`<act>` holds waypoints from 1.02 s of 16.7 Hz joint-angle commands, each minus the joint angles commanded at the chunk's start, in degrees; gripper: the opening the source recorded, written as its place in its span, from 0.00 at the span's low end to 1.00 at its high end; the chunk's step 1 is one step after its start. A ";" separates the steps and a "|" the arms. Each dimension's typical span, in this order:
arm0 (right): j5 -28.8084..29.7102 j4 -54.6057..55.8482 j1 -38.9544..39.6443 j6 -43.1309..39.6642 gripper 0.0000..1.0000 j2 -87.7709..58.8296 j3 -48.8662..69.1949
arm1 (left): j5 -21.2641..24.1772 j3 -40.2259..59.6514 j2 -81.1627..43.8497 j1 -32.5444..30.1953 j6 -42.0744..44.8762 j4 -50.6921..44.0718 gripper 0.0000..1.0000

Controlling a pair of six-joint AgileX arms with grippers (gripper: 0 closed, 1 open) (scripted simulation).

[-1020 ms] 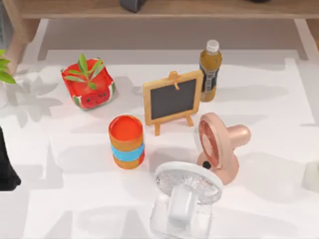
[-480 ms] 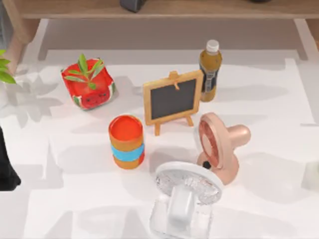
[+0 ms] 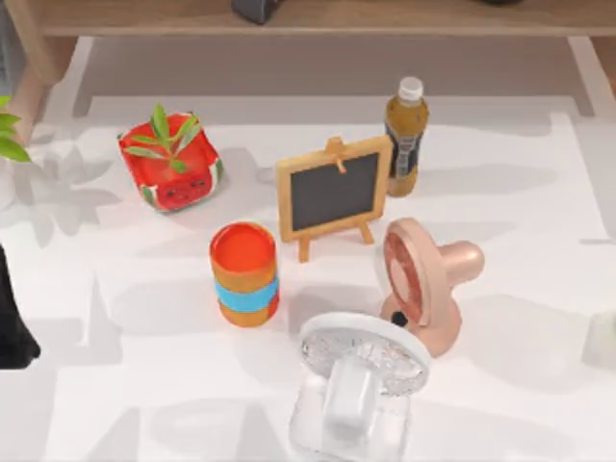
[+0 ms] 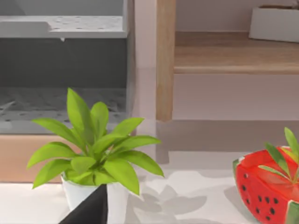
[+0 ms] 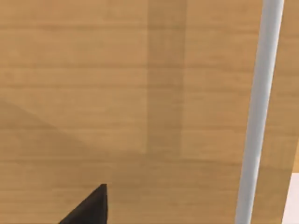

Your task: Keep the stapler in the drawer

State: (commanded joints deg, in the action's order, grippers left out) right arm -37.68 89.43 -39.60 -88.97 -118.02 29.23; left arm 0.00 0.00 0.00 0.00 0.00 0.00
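Progress: I judged the task barely begun; nothing was in a drawer that I could see, and no grasp was made.
Stapler: I could not pick it out with any certainty; a pale shape [image 3: 604, 339] at the top view's right edge of the worktop [image 3: 115, 385] might have been it, but it was cut off by the frame.
Left hand: parked at the worktop's left edge [image 3: 12, 318]; I could not tell how its fingers stood.
Right hand: close before a wooden panel [image 5: 93, 93] with a white bar handle [image 5: 259, 112], likely the drawer front; finger state, cannot tell.
Left wrist view and top view: a potted plant [image 4: 93, 149] and the watermelon planter [image 4: 268, 184].
Top view alone: bottle [image 3: 405, 135], chalkboard [image 3: 334, 192], orange cup [image 3: 244, 274], pink fan [image 3: 423, 284], white fan [image 3: 358, 380].
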 joint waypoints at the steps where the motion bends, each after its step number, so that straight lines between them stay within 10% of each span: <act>1: 0.13 -0.11 0.13 0.00 1.00 -0.06 0.17 | 0.00 0.00 0.00 0.00 0.00 0.00 1.00; 4: 0.13 -0.11 0.13 0.00 1.00 -0.06 0.17 | 0.00 0.00 0.00 0.00 0.00 0.00 1.00; 17: 0.13 -0.11 0.13 0.00 0.02 -0.06 0.17 | 0.00 0.00 0.00 0.00 0.00 0.00 1.00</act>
State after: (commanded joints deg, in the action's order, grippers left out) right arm -37.55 89.32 -39.47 -88.97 -118.07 29.40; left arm 0.00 0.00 0.00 0.00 0.00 0.00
